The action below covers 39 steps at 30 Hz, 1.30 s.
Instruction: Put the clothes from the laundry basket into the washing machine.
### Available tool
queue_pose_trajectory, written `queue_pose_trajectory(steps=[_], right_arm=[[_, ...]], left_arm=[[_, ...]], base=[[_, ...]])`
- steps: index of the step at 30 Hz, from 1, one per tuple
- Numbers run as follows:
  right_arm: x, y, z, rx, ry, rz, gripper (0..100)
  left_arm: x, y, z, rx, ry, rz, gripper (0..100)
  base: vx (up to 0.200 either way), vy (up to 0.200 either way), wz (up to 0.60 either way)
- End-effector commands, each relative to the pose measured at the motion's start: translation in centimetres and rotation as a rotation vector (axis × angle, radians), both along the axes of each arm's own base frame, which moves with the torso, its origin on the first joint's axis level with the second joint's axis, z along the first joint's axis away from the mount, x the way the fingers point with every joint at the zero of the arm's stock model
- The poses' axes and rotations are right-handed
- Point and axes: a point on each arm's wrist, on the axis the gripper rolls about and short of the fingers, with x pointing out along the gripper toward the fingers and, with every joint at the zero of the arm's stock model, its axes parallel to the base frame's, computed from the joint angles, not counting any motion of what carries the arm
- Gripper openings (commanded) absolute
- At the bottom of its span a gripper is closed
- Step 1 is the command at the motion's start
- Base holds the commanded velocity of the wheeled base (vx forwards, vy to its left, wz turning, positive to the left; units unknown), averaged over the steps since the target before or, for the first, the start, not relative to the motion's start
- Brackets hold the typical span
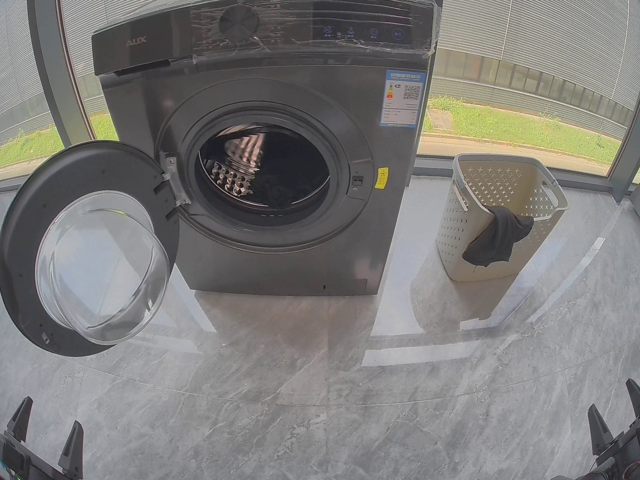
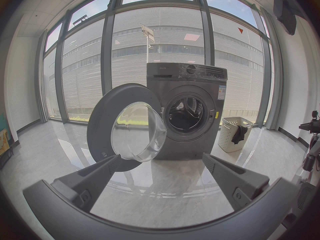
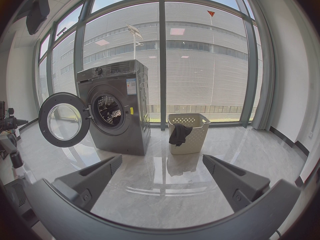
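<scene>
A grey front-loading washing machine point(image 1: 267, 141) stands ahead, its round door point(image 1: 87, 248) swung wide to the left and the drum point(image 1: 263, 168) showing something dark inside. To its right sits a white perforated laundry basket point(image 1: 480, 188) with a dark garment point(image 1: 499, 236) draped over its front rim. My left gripper point(image 1: 47, 428) is low at the near left, open and holding nothing. My right gripper point(image 1: 617, 411) is low at the near right, also open. Both are far from basket and machine. The wrist views show the machine point(image 2: 186, 110), basket point(image 3: 188, 132) and garment point(image 3: 179, 134) in the distance.
Polished grey marble floor point(image 1: 320, 381) spreads between me and the machine. Tall windows point(image 1: 533, 48) run behind machine and basket. The open door juts out over the floor on the left.
</scene>
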Motion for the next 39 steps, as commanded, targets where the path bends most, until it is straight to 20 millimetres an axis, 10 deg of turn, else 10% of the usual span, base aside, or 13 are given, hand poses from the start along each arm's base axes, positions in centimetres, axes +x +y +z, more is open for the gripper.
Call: queue_pose_trajectory(steps=[1, 20, 39], right_arm=[[-0.06, 0.0, -0.18, 0.0, -0.007, 0.001, 100], [-0.06, 0.0, -0.18, 0.0, -0.007, 0.001, 100], [-0.06, 0.0, -0.18, 0.0, -0.007, 0.001, 100]], left_arm=[[0.02, 0.0, -0.48, -0.001, 0.003, 0.0, 100], [0.02, 0.0, -0.48, 0.002, 0.004, -0.001, 100], [0.02, 0.0, -0.48, -0.001, 0.003, -0.001, 100]], base=[[0.0, -0.2, 0.0], [0.0, -0.158, 0.0], [0.2, 0.0, 0.0]])
